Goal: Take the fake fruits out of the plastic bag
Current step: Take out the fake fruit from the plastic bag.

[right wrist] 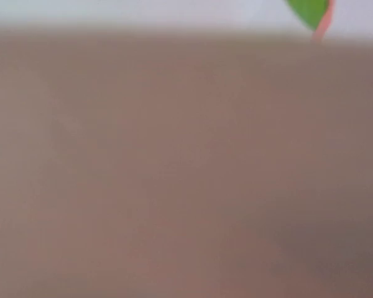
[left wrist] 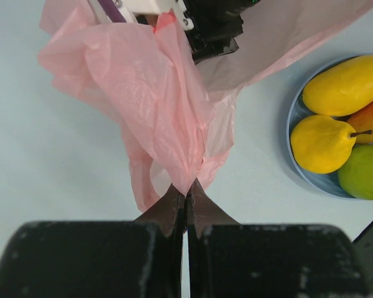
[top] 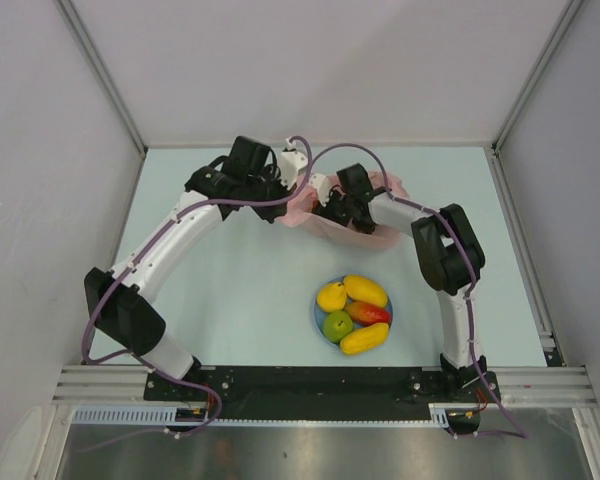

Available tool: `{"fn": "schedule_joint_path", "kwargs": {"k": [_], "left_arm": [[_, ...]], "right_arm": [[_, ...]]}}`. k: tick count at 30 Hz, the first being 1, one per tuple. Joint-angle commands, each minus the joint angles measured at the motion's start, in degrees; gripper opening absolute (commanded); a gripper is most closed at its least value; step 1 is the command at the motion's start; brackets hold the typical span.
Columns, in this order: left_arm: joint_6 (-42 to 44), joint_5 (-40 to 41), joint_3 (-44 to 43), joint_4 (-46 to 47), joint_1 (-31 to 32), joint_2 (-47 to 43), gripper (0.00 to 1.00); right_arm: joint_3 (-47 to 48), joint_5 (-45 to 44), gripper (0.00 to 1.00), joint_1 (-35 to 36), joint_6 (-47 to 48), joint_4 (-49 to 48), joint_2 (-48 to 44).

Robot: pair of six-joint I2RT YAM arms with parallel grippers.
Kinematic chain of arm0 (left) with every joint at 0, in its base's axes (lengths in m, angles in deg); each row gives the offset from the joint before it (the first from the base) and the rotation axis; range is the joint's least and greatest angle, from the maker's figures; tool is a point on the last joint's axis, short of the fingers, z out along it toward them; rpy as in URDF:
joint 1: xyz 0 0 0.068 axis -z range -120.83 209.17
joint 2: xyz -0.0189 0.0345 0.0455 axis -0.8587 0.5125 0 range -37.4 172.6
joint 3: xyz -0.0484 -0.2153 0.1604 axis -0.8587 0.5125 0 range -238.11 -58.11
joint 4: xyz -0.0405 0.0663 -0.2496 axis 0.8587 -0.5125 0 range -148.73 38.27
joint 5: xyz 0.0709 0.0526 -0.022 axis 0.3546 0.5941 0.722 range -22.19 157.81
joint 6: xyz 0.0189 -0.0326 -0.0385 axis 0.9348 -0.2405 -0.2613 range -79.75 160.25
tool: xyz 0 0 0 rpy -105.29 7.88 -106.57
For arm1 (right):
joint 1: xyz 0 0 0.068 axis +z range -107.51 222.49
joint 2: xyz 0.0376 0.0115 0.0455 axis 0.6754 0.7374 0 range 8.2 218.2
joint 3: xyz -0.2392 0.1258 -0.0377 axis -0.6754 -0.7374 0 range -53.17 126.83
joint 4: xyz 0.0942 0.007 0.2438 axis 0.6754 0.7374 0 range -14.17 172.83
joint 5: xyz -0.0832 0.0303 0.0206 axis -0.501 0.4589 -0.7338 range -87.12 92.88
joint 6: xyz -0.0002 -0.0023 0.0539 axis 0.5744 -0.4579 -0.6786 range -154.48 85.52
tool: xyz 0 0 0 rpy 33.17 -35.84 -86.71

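Grey walls [top: 310,70] are set around a pale blue table [top: 230,290]. At its far side the pink plastic bag [left wrist: 155,93] is pinched tight by the left gripper [left wrist: 186,192]. The right gripper [top: 330,207] is pushed into the bag; its state cannot be told. On a blue plate [top: 316,312], fake fruits [top: 365,291] are piled.
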Motion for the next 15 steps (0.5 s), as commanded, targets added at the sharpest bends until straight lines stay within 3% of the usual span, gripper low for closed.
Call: {"fn": "schedule_joint_path", "kwargs": {"k": [1, 7, 15], "left_arm": [[-1.6, -1.7, -3.5, 1.1, -1.4, 0.8, 0.0], [-2.9, -3.6, -3.7, 2.0, -3.1, 2.0, 0.0], [-4.6, -4.7, -0.2, 5.8, -3.3, 1.7, 0.0]], "right_arm": [[4.2, 2.7, 0.32, -0.4, -0.6, 4.3, -0.4], [2.8, 5.3, 0.16, -1.7, 0.2, 6.8, -10.3], [-2.6, 6.1, 0.1, -1.8, 4.4, 16.3, -23.3]]}}
